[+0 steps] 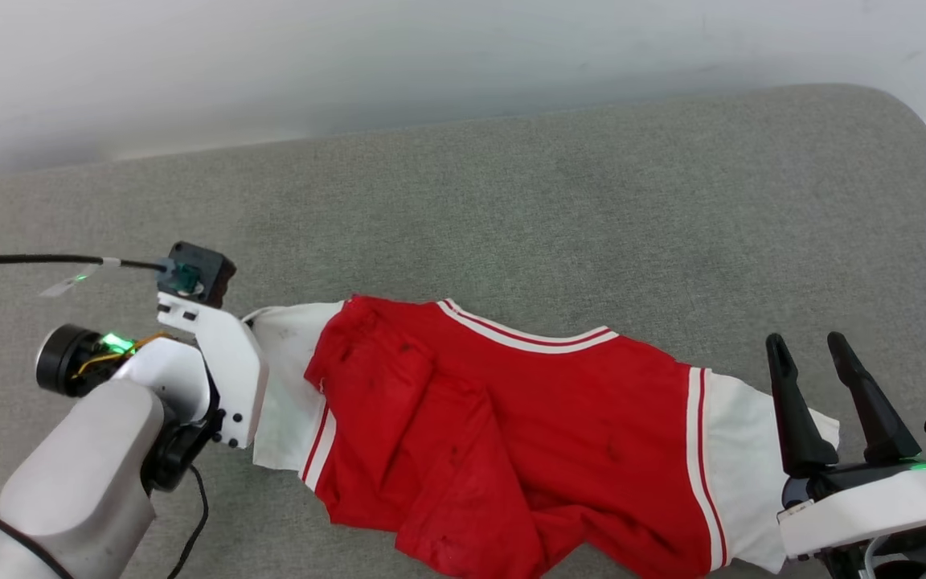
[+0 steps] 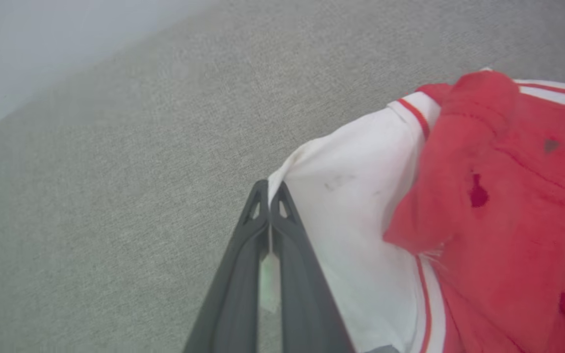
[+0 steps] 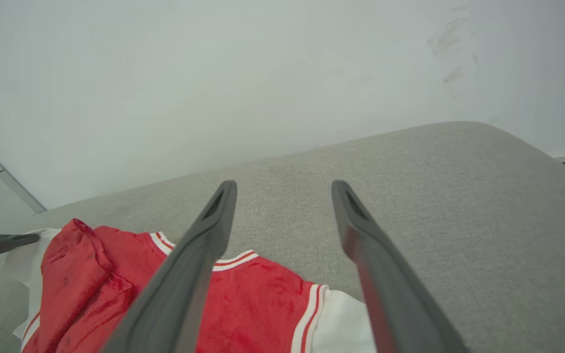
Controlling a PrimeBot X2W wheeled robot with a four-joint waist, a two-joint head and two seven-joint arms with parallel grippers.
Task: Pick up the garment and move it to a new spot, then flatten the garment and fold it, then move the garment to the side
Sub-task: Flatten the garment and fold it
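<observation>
— Where is the red short-sleeved shirt [image 1: 527,418] of soft fabric?

— It lies crosswise on the grey fabric-covered bench [image 1: 511,201]. It is rumpled, and its red body is bunched and folded over itself on the left half. A white sleeve edged with red-and-white stripes points out to each side.

— And the left gripper [image 2: 269,189]?

— Its two dark fingers are pressed together on the outer edge of the left white sleeve, with white cloth pinched between them.

— The right gripper [image 1: 805,340]?

— Its fingers stand spread well apart at the right white sleeve. In the head view one finger crosses in front of that sleeve. I cannot tell whether it touches the cloth.

— Behind the bench?

— A pale wall [image 1: 350,64].
</observation>
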